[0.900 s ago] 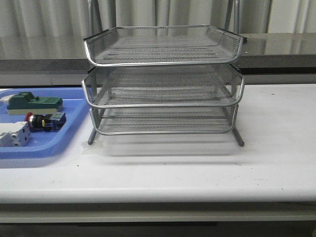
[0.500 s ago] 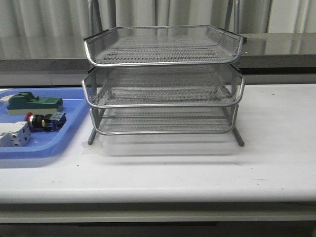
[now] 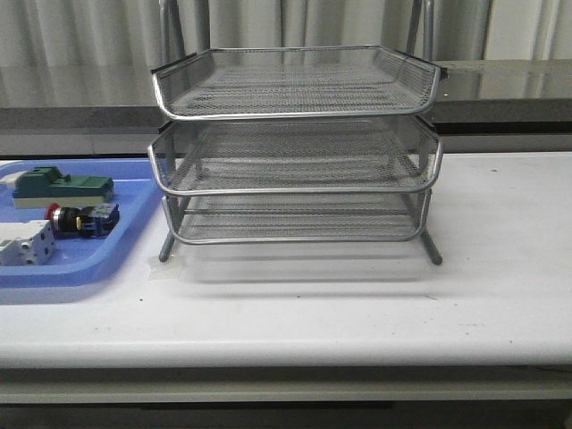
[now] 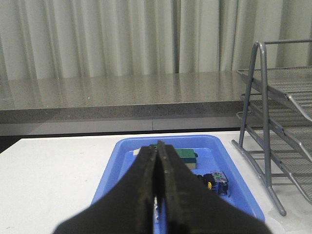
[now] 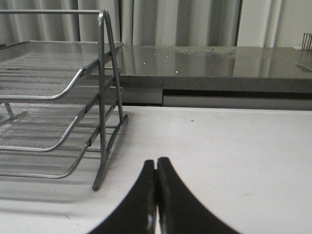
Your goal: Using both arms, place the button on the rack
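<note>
The button (image 3: 80, 220), red cap on a black body with yellow and blue bits, lies on its side in the blue tray (image 3: 107, 259) at the left. It also shows in the left wrist view (image 4: 217, 179), partly behind my left gripper (image 4: 157, 146). That gripper is shut and empty, short of the tray. The silver wire-mesh rack (image 3: 295, 147) stands mid-table with three tiers that hold nothing, and shows in the right wrist view (image 5: 53, 117). My right gripper (image 5: 156, 163) is shut and empty over bare table beside the rack. Neither arm shows in the front view.
In the blue tray (image 4: 126, 170) a green block (image 3: 63, 186) lies behind the button and a white terminal block (image 3: 25, 243) lies in front of it. A grey stone ledge (image 3: 500, 89) and curtains run behind the white table (image 3: 357, 313).
</note>
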`<state>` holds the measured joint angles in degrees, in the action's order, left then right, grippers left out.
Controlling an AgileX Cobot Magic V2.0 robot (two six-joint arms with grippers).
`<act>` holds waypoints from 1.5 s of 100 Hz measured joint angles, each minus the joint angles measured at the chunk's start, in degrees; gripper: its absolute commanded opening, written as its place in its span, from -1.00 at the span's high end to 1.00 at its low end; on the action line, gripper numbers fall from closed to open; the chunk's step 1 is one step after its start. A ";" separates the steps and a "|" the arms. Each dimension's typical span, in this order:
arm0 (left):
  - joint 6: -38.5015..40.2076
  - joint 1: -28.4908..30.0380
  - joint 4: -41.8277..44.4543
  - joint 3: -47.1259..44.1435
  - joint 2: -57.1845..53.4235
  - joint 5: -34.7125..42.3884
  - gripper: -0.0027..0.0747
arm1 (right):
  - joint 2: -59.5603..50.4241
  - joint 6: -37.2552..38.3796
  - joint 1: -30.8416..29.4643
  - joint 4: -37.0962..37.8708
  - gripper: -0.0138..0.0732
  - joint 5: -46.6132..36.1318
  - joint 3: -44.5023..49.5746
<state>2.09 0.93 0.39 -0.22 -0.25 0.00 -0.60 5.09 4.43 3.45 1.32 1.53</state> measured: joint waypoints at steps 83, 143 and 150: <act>0.00 0.00 0.00 0.00 0.00 0.00 0.98 | 32.75 0.00 0.00 -11.76 0.81 34.29 -34.26; 0.00 0.00 0.00 0.00 0.00 0.00 0.98 | 55.63 -1.38 0.00 -37.21 -0.18 26.53 -35.26; 0.00 0.00 0.00 0.00 0.00 0.00 0.98 | 58.04 -3.83 0.00 -40.60 -0.17 25.16 -35.26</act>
<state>2.09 0.93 0.39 -0.22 -0.25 0.00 57.44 1.25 4.43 -37.15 26.47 -33.73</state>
